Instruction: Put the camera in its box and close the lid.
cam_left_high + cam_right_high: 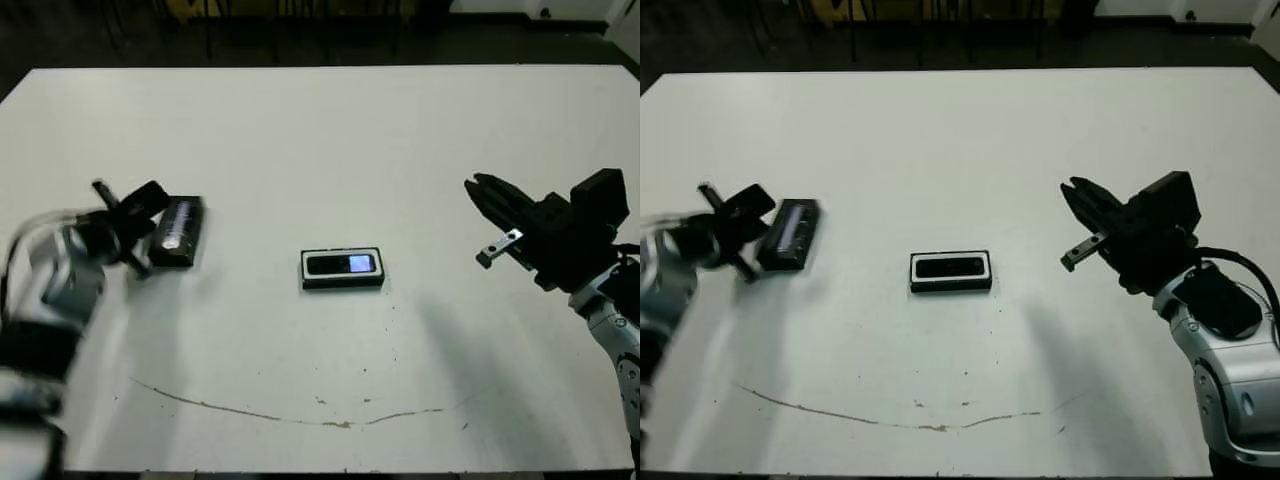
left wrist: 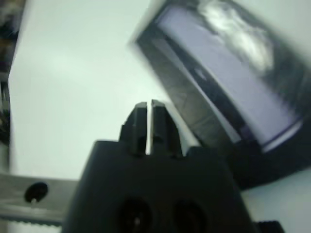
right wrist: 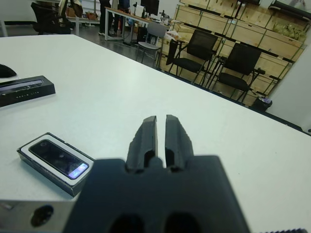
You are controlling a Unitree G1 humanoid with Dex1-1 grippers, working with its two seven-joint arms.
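- White table (image 1: 320,130), bare but for a faint brown mark near the front edge, spread beneath both arms.
- Right gripper (image 1: 1077,195), raised off the surface well to the right of the box, fingers (image 3: 148,133) pressed nearly together with only a thin slit between and nothing held; parked clear, likely to leave the middle free for the other arm.
- Left gripper (image 1: 140,205), blurred at the table's left side, just beside the lid; fingers (image 2: 141,121) drawn close in the wrist view, empty, tips at the lid's near edge (touching or merely beside, impossible to tell through the blur).
- Lid (image 1: 178,230), black with a shiny grey strip, flat on the table well to the left of the box, apart from it and not yet fitted; positioned within the left arm's reach, so probably that arm's job.
- Box (image 1: 343,268), a shallow black-rimmed tray with white lining, near the table's centre, open on top.
- Camera (image 1: 341,264), already lying flat inside the box, bluish screen lit toward its right end; first half of the task seemingly done, lid remaining to be lifted across and set down.
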